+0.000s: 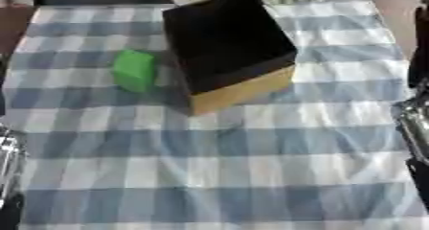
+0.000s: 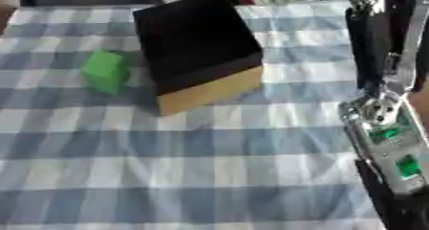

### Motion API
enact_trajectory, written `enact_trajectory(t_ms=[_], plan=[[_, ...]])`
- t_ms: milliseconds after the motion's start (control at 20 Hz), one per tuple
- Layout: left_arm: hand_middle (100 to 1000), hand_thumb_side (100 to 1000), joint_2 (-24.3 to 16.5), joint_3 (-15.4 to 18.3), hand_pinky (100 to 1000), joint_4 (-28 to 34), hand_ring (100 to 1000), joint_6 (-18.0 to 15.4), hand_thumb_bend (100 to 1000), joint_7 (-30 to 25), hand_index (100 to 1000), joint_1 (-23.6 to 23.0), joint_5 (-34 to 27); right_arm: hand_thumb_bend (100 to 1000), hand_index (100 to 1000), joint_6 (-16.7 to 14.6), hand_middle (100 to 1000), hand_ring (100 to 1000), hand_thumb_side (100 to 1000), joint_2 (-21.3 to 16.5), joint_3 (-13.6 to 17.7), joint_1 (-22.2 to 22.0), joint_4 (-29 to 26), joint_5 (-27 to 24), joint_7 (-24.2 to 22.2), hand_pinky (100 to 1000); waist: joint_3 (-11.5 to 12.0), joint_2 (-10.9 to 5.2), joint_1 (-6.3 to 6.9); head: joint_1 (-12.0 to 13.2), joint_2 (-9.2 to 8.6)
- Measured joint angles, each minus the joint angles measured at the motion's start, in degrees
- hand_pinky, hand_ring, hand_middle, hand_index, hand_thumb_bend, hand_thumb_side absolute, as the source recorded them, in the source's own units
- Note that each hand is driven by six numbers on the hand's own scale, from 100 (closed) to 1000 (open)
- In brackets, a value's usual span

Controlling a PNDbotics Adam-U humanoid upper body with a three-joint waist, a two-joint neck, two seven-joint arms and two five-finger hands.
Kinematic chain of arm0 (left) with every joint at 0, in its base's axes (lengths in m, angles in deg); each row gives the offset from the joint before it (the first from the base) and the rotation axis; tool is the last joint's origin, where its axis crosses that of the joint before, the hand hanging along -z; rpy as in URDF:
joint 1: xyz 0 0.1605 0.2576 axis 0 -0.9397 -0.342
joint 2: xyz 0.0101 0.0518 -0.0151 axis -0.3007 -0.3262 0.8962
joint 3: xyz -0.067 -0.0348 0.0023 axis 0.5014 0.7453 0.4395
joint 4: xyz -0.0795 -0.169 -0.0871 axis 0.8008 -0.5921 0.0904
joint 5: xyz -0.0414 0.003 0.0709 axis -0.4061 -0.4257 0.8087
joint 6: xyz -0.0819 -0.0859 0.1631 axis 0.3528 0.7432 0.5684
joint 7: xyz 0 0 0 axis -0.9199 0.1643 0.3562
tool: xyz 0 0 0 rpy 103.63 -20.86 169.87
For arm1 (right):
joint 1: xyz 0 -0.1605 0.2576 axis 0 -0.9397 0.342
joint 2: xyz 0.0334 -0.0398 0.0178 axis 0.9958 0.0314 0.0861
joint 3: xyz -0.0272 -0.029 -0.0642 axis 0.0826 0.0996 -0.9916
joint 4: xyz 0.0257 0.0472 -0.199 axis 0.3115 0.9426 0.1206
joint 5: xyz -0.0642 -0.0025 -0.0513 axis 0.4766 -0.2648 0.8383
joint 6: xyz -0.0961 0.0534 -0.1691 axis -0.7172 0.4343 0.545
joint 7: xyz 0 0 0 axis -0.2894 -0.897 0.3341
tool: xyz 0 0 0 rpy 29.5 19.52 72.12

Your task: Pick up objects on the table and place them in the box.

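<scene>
A green block point(image 1: 134, 70) lies on the counter's blue-and-white checked cloth point(image 1: 251, 166), just left of the box point(image 1: 228, 42), apart from it. The box (black inside, tan cardboard wall facing the camera) sits askew toward the far edge. The right arm point(image 2: 389, 143) shows at the right edge; I cannot tell its robot hand's fingers' state. Whether the left robot hand shows, I cannot tell either.
</scene>
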Motion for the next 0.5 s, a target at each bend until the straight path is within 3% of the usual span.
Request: enact_trajectory(t_ms=[50, 100, 200, 500], plan=[[707, 280, -0.72, 0.0, 792, 0.0, 767, 0.47, 253, -0.18, 899, 0.01, 0.17, 100, 799, 0.01, 666, 754, 607, 0.0, 0.0, -0.05, 0.0, 0.0, -0.09, 853, 0.0, -0.02, 0.06, -0.02, 0.0], [713, 241, -1.69, 0.0, 795, 0.0, 770, 1.16, 278, -0.54, 907, 0.05, 0.44, 100, 799, 0.02, 666, 753, 603, 0.0, 0.0, -0.16, 0.0, 0.0, -0.15, 853, 0.0, -0.07, 0.15, -0.05, 0.0], [722, 202, -4.17, -0.01, 805, 0.0, 780, 3.4, 242, -1.83, 917, 0.55, 0.99, 100, 799, 0.04, 665, 753, 602, -0.02, 0.0, -0.29, 0.0, 0.0, -0.3, 853, 0.03, -0.33, 0.37, -0.27, 0.02], [743, 100, -14.39, -1.11, 831, 0.0, 803, 15.47, 176, -8.58, 934, 3.97, 1.02, 100, 799, 0.25, 665, 753, 601, -0.15, -0.16, -0.41, 0.0, 0.0, -0.59, 853, 0.25, -0.73, 0.73, -1.04, 0.27]])
